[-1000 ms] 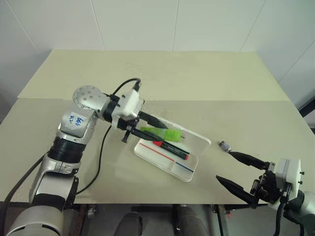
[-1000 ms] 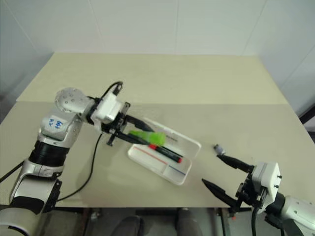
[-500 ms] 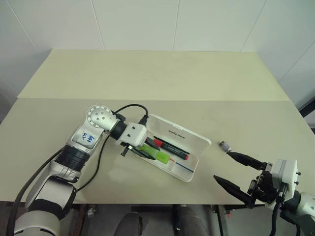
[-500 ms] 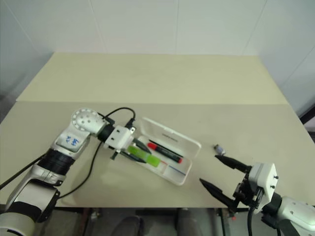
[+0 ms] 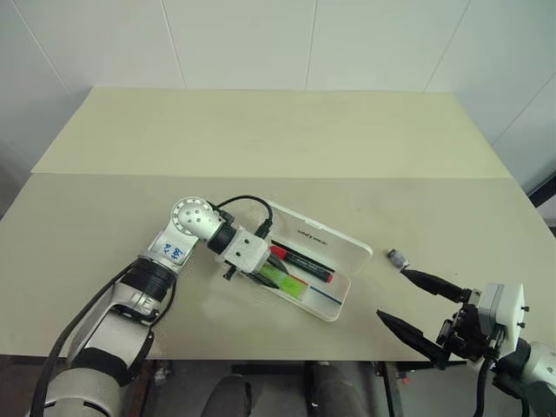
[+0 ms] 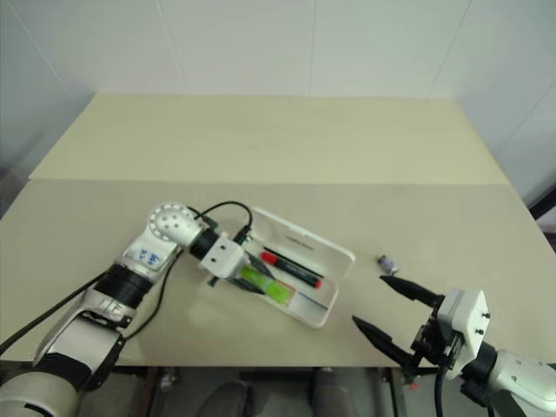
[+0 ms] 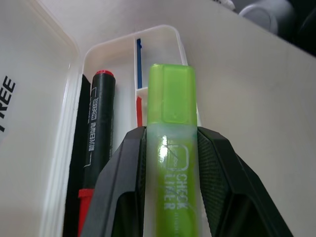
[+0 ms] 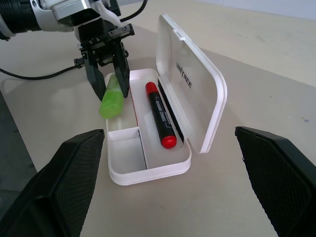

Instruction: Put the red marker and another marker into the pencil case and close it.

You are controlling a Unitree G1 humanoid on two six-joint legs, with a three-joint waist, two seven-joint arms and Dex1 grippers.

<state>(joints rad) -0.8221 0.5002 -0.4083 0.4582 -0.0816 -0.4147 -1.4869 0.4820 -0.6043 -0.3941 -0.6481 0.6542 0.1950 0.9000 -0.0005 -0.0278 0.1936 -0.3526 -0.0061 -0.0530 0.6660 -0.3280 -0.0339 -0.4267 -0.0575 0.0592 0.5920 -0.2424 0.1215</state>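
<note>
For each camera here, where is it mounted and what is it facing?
Head stereo pair: looks down over the table; both arms show.
Left wrist: looks along the left gripper, shut on the green highlighter above the pencil case.
Right wrist: low, faces the case across the open right gripper.
All share the red marker lying in the case.

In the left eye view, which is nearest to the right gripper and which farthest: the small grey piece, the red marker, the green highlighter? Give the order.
From the right gripper, nearest first:
1. The small grey piece, on the table just beyond its farther fingertip.
2. The red marker, lying inside the open pencil case.
3. The green highlighter, at the case's far side, held by the left gripper.
</note>
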